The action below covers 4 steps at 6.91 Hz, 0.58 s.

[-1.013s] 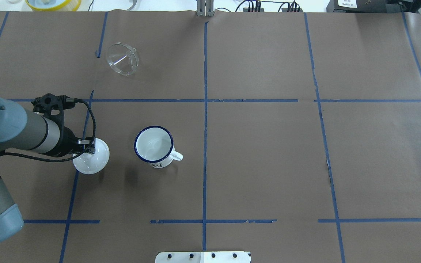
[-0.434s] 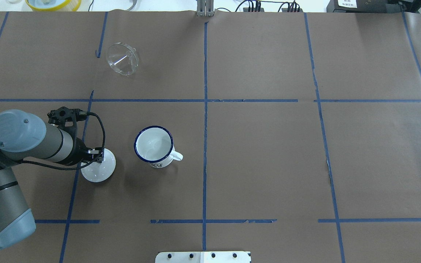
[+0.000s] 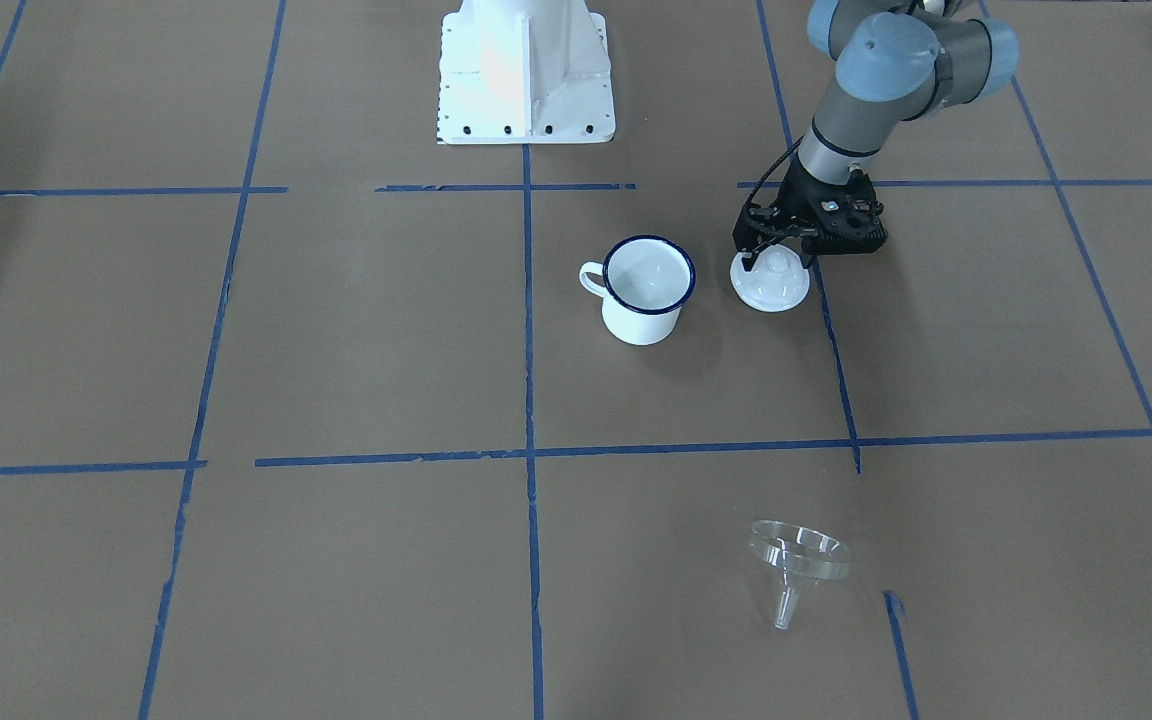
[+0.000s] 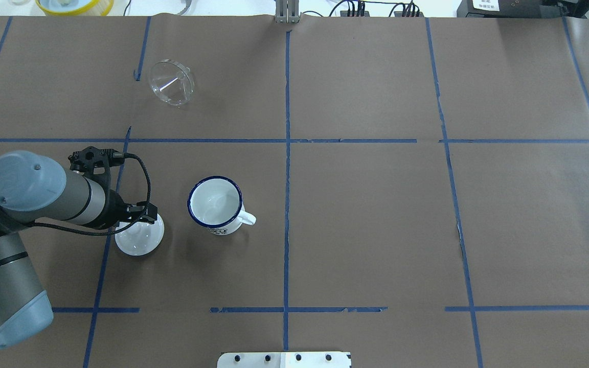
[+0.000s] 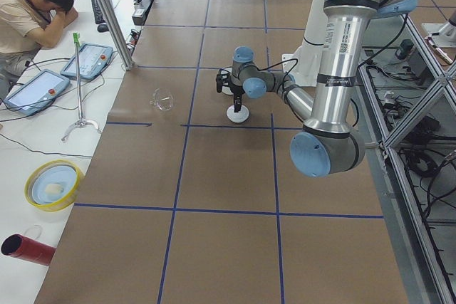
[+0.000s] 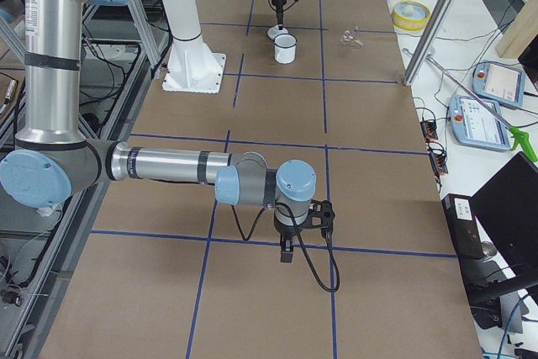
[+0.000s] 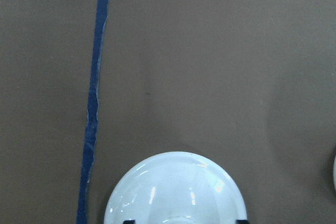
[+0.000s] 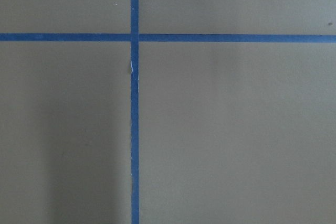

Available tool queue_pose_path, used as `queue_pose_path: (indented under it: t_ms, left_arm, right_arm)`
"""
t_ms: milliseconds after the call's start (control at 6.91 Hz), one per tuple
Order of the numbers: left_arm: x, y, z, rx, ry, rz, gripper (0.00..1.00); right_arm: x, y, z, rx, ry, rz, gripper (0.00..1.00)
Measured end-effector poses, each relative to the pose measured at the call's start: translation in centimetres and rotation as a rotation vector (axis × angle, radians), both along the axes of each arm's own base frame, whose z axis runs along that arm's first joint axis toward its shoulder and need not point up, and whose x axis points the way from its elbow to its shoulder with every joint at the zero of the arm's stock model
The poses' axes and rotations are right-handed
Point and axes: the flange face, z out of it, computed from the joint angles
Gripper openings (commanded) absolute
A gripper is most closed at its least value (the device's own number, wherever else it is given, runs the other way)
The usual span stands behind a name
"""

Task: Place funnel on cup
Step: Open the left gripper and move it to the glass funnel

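Note:
The clear funnel (image 4: 172, 82) lies on its side at the far left of the table, at the lower right in the front-facing view (image 3: 796, 555). The white cup (image 4: 215, 204) with a dark blue rim stands upright and empty, its handle towards the table's middle (image 3: 646, 290). My left gripper (image 3: 778, 250) is over a round white knobbed lid (image 4: 141, 239) that rests on the table to the left of the cup. Its jaws stand apart on either side of the knob, open. My right gripper (image 6: 286, 254) hangs over bare table far to the right; I cannot tell its state.
Blue tape lines cross the brown paper cover. The lid (image 7: 176, 192) fills the bottom of the left wrist view, next to a tape line (image 7: 94, 103). The robot's white base (image 3: 524, 75) is at the near edge. A yellow bowl (image 5: 51, 184) sits off the table.
The left arm moved the lid right and down towards the cup. The lid now rests on the table and the jaws have opened.

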Motion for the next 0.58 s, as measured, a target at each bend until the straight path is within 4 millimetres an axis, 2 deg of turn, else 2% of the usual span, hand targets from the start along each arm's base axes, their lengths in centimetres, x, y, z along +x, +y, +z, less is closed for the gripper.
queue_pose_path:
  t_ms: [145,434,579]
  left_arm:
    - [-1.8,-1.7,-2.4,-0.01,0.047,-0.072,1.0]
    - [-7.1,-7.7,-7.6,-0.087,0.177,-0.341,1.0]
    - [-8.1,-9.8,-9.3,-0.146,0.279,-0.506,1.0]
  right_arm:
    - [0.0,0.0,0.0,0.0,0.0,0.0,1.0]
    - [0.0,0.0,0.1,-0.001,0.0,0.0,1.0]
    - [0.0,0.0,0.0,-0.001,0.0,0.0,1.0]
